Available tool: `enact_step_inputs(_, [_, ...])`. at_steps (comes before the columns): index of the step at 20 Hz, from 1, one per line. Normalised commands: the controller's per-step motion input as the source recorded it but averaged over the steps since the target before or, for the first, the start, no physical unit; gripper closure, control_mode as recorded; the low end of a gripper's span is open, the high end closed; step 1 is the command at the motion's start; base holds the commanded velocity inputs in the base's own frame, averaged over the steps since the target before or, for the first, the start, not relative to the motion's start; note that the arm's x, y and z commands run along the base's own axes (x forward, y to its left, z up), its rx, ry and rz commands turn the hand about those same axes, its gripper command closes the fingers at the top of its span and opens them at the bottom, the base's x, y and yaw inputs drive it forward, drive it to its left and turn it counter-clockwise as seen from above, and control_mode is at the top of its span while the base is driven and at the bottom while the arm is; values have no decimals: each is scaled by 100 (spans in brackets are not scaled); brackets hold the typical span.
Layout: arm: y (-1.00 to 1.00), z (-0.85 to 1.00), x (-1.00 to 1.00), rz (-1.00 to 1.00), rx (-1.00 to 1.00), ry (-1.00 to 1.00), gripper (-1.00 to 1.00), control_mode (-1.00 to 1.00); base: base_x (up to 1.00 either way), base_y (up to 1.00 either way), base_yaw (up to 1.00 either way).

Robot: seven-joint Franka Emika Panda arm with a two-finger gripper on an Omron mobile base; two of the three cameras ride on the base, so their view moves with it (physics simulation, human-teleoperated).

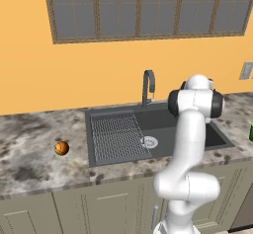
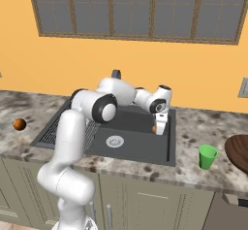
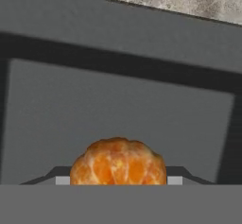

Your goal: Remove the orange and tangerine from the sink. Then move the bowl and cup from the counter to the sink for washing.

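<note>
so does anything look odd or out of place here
Only the fruit: one orange fruit sits loose on the counter left of the sink, and a peeled-looking one sits between the gripper fingers over the basin.

A: What colours are on the counter (image 1: 29, 144)?
B: Mottled grey and brown stone. A dark orange fruit (image 1: 62, 148) sits on it, and a bright green cup (image 2: 208, 156) beside a reddish-brown bowl (image 2: 238, 151).
A: And the sink (image 2: 145, 151)?
B: Dark grey, with a ribbed grid and a silver drain. The peeled-looking fruit (image 3: 118, 163) there is bright orange with pale streaks.
A: The wall (image 1: 74, 80)?
B: Flat orange
</note>
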Motion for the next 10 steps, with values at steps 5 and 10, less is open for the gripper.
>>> enact_step_inputs(5, [-10,43,-19,0,-10,-1,100,-100,0,0,0])
enact_step_inputs(10, [-19,34,-15,2,-9,-3,100,-100,0,0,0])
